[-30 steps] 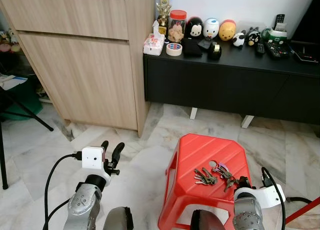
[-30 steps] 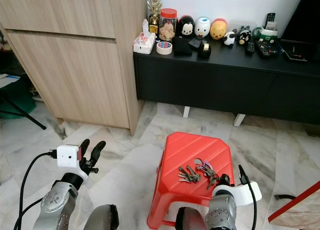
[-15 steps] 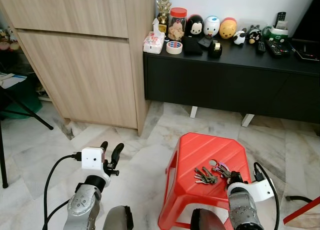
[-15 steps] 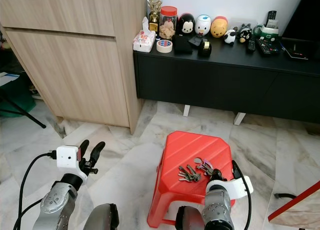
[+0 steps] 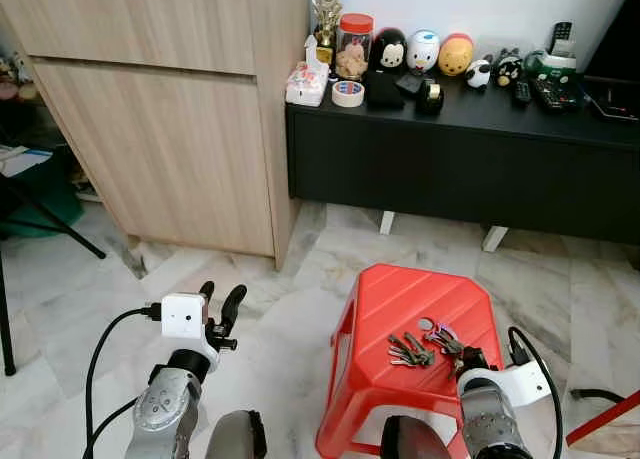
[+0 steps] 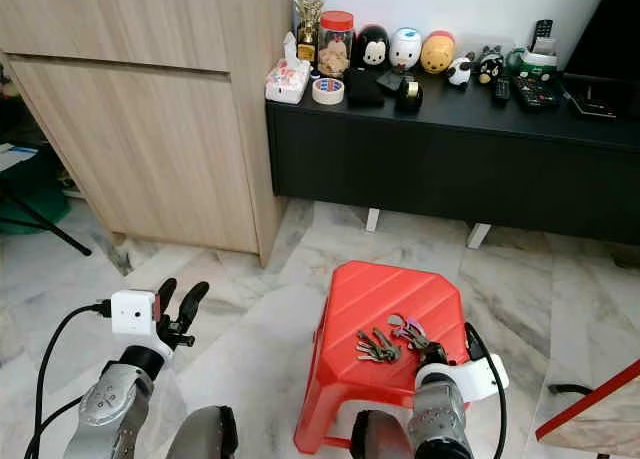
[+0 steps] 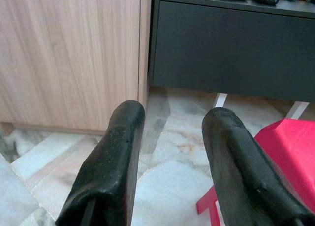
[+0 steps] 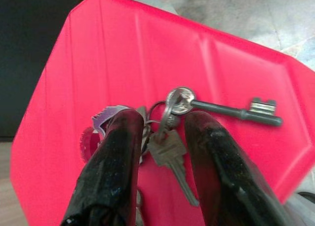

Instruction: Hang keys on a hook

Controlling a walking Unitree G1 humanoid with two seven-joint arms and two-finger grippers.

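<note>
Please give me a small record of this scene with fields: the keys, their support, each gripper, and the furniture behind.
keys: a bunch of keys lying on the stool, one long dark key among them
support: red plastic stool on the marble floor
right gripper: right gripper low over the stool, fingers open, one on each side of the key ring, not yet closed
left gripper: left gripper open, raised over the floor beside the stool, holding nothing
behind: wooden cabinet; black sideboard with toy figures, a jar and remotes
hook: cannot tell where it is
</note>
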